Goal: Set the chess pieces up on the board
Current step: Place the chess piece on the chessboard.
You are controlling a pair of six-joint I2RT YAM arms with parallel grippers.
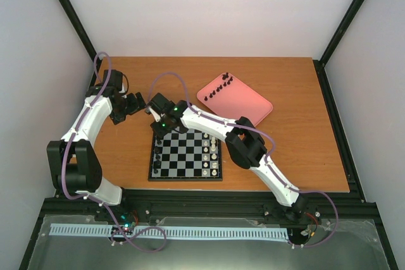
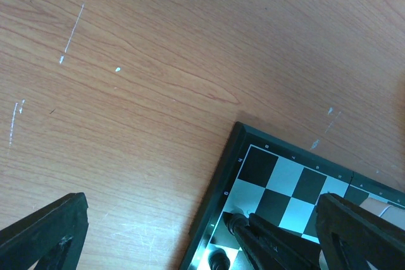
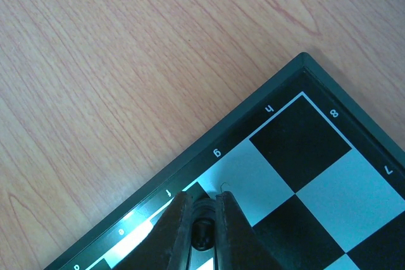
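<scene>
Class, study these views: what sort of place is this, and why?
Probably a robotics lab test cell: two arms bolted at a wooden table, white panels in black framing, staged chessboard.

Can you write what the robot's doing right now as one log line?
right gripper: shut on black piece at edge of board | left gripper: open, beside board

Black chess piece (image 3: 202,233), mostly hidden inside the right hand (image 3: 202,202).
</scene>
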